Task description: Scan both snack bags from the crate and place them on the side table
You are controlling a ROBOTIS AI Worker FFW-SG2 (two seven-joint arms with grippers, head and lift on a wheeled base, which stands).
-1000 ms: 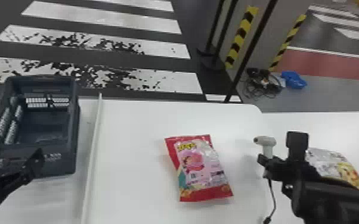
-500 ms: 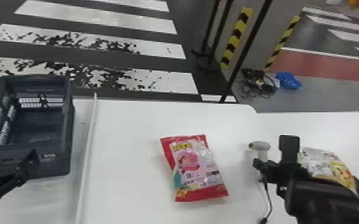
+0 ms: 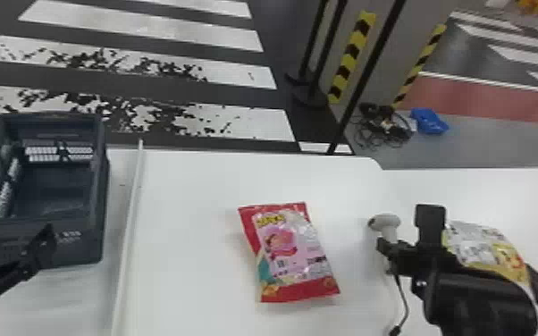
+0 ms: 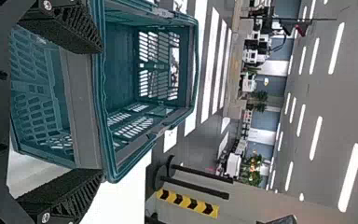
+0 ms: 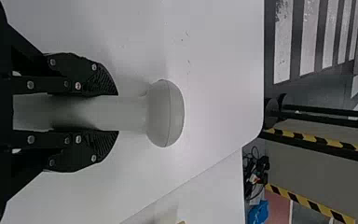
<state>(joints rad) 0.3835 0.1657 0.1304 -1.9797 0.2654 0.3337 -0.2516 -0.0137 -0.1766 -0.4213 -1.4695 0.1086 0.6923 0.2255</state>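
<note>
Lettering (image 3: 271,220) on red-edged snack bag (image 3: 291,257)

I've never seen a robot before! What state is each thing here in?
Crate: upright, open-topped, looks empty
Red-and-pink snack bag: lying flat on the table
Yellow-and-white snack bag: lying down, partly hidden by the right arm
Scanner: held upright
Right gripper: closed around the scanner's handle
Left gripper: open, by the crate
Scanner cable: hanging loosely

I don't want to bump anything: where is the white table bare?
Between the white strip and the red-edged snack bag, and beyond that bag to the far edge of the table. Crowded at right: right gripper around the scanner, near the yellowish snack bag.
</note>
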